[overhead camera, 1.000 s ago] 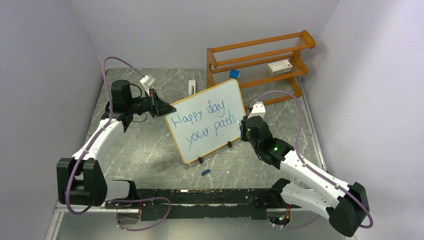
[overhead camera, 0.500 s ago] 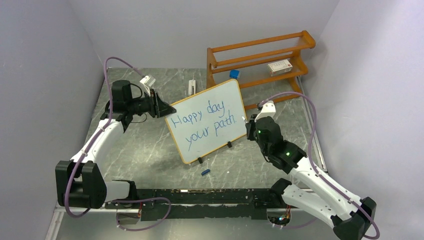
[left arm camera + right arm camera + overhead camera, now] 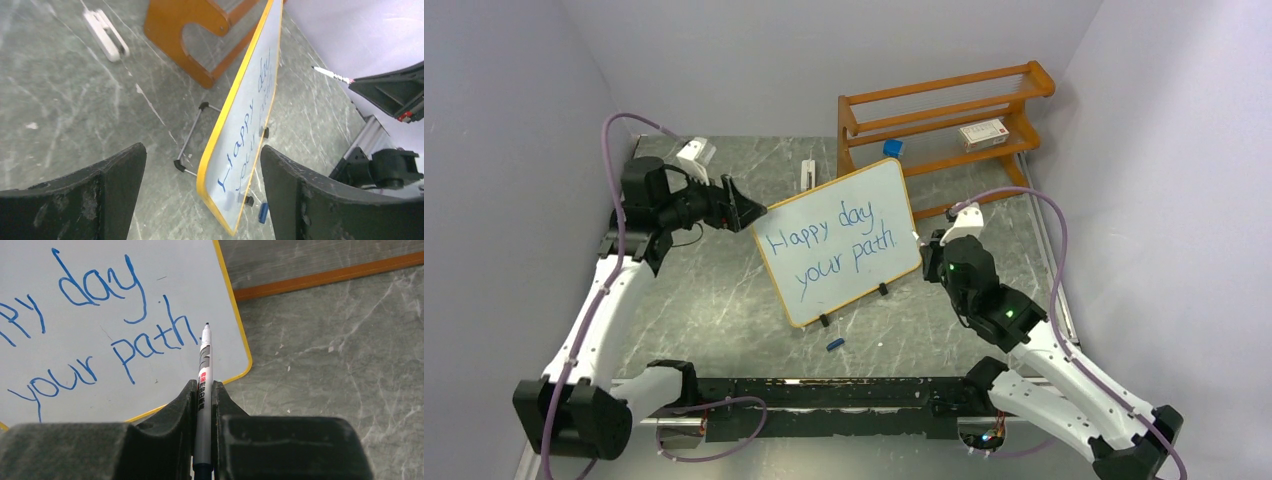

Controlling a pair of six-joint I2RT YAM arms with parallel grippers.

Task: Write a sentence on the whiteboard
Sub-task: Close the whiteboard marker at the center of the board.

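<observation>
A rectangular white board with a thin yellow frame [image 3: 879,205] stands tilted on small black feet at the centre of the top view, on the grey marbled tabletop [image 3: 714,290]. Its blue handwritten sentence [image 3: 829,247] reads "Happy day your path" in two lines. The left end effector [image 3: 754,213] is released, its fingers spread wide just beside the board's upper left corner. The right end effector [image 3: 202,387] is clenched on a slim grey-and-white marker pen [image 3: 204,357], whose tip points at the board's lower right corner. At upper right, an orange wooden shelf rack [image 3: 944,88] holds a small white box [image 3: 983,133] on its middle shelf. A small blue cap [image 3: 834,344] lies below the board.
</observation>
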